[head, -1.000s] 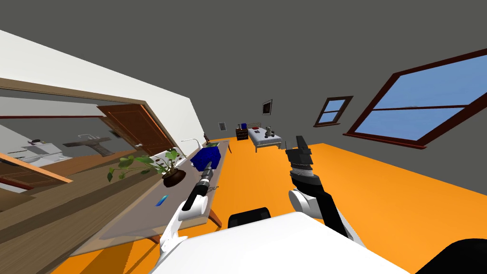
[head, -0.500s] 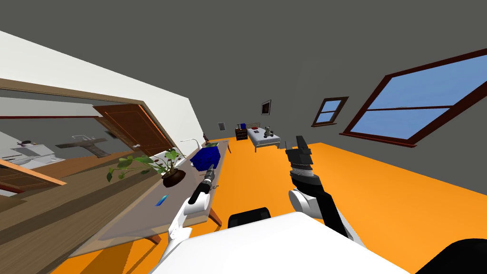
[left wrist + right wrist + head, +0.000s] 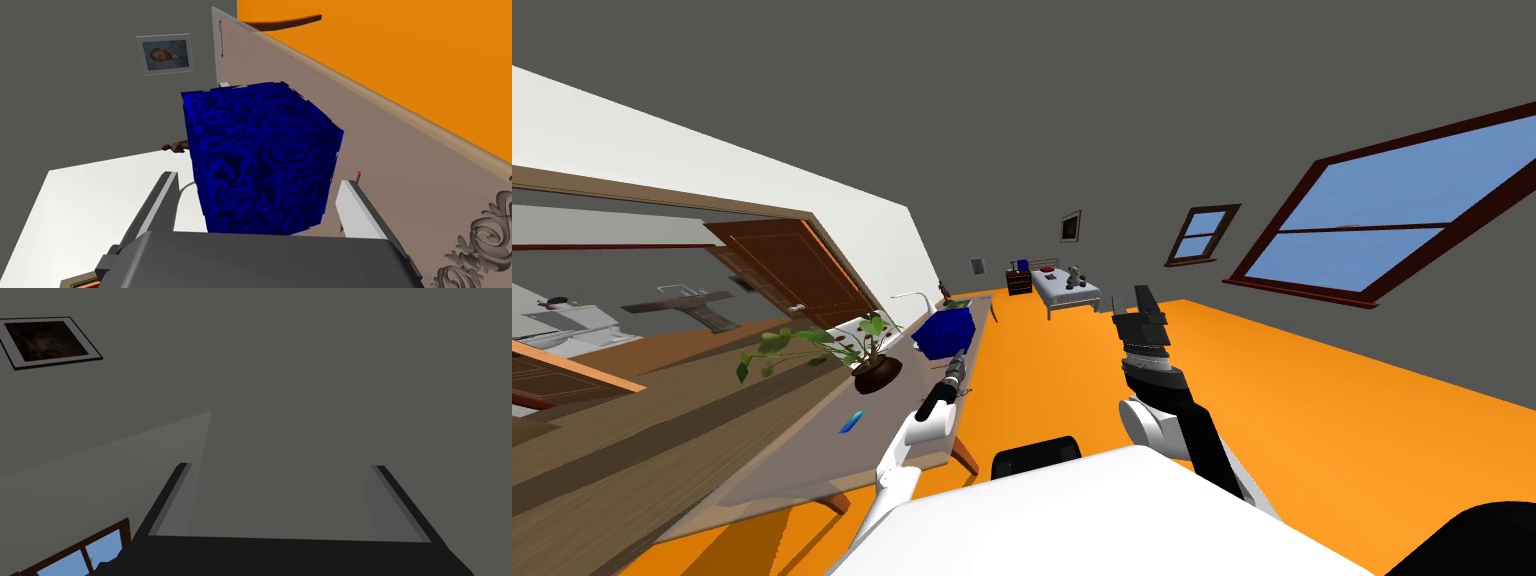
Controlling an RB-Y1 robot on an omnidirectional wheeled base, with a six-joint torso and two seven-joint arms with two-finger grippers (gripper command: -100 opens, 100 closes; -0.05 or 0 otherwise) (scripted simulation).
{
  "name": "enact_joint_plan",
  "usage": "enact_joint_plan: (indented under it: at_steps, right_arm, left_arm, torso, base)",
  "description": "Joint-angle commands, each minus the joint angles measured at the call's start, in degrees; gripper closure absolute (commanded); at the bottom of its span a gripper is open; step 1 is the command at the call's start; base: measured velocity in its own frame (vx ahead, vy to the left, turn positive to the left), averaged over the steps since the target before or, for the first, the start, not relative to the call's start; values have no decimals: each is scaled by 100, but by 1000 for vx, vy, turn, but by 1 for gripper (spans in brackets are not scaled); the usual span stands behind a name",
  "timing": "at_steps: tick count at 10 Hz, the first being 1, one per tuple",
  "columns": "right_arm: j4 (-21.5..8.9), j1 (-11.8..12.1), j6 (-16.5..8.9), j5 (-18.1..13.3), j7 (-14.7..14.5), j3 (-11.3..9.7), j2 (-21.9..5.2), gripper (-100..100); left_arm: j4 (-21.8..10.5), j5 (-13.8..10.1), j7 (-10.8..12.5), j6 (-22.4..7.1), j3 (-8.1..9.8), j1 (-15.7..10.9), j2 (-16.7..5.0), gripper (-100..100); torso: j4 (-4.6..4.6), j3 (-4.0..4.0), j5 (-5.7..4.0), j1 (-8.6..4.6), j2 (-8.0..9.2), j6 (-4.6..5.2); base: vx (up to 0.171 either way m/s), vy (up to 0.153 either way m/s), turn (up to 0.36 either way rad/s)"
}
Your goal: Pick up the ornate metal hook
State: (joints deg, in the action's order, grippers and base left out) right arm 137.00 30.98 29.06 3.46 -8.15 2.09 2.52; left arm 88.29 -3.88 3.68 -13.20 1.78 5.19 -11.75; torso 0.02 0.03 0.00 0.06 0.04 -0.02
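The ornate metal hook (image 3: 477, 245), grey-brown with scrollwork, lies flat on the long table (image 3: 400, 150), off to one side of my left gripper's fingers. In the head view the hook (image 3: 966, 393) is a small dark shape near the table's edge, just by my left forearm. My left gripper (image 3: 257, 179) is open and points at a dark blue cube (image 3: 262, 160) that stands close in front of it. In the head view the left gripper (image 3: 955, 362) hovers low over the table. My right gripper (image 3: 1140, 300) is raised over the orange floor, and the right gripper (image 3: 280, 465) is open and empty.
A potted plant (image 3: 867, 365) and a small blue item (image 3: 852, 422) sit on the table to the left of my arm. The blue cube (image 3: 945, 332) stands further along it. A small red-tipped stick (image 3: 357, 176) lies by one finger. A bed (image 3: 1067, 290) stands at the far wall.
My left forearm has drawn in and shifted slightly over the table edge near the hook. The right arm has stayed still. The head view has turned a little.
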Motion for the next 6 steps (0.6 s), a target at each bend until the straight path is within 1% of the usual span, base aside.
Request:
enact_joint_plan:
  at_steps: [1, 2, 3, 4, 5, 6]
  right_arm:
    - [0, 0, 0, 0, 0, 0, 0, 0]
    - [0, 0, 0, 0, 0, 0, 0, 0]
    - [0, 0, 0, 0, 0, 0, 0, 0]
    - [0, 0, 0, 0, 0, 0, 0, 0]
    - [0, 0, 0, 0, 0, 0, 0, 0]
    - [0, 0, 0, 0, 0, 0, 0, 0]
  left_arm:
    - [-285, 13, -14, -81, -2, -88, 27, -100]
    - [-435, -13, -26, -253, -14, -257, 10, -100]
    - [-573, -13, -26, -253, -14, -257, 10, -100]
    - [-642, -13, -26, -253, -14, -257, 10, -100]
    - [-864, -41, -41, -412, -27, -421, -8, -100]
    - [-999, -41, -41, -412, -27, -421, -8, -100]
  torso:
    - [0, 0, 0, 0, 0, 0]
    - [0, 0, 1, 1, 0, -1]
    - [0, 0, 0, 1, 0, -1]
    - [0, 0, 1, 1, -1, -1]
    - [-1, -1, 0, -1, -2, -2]
    - [-1, -2, 0, -1, -3, 0]
  base:
    - [-14, 11, -19]
    - [-13, 13, -21]
    - [-9, 10, -14]
    - [0, 0, 0]
    - [-5, 8, -15]
    - [-4, 10, -15]
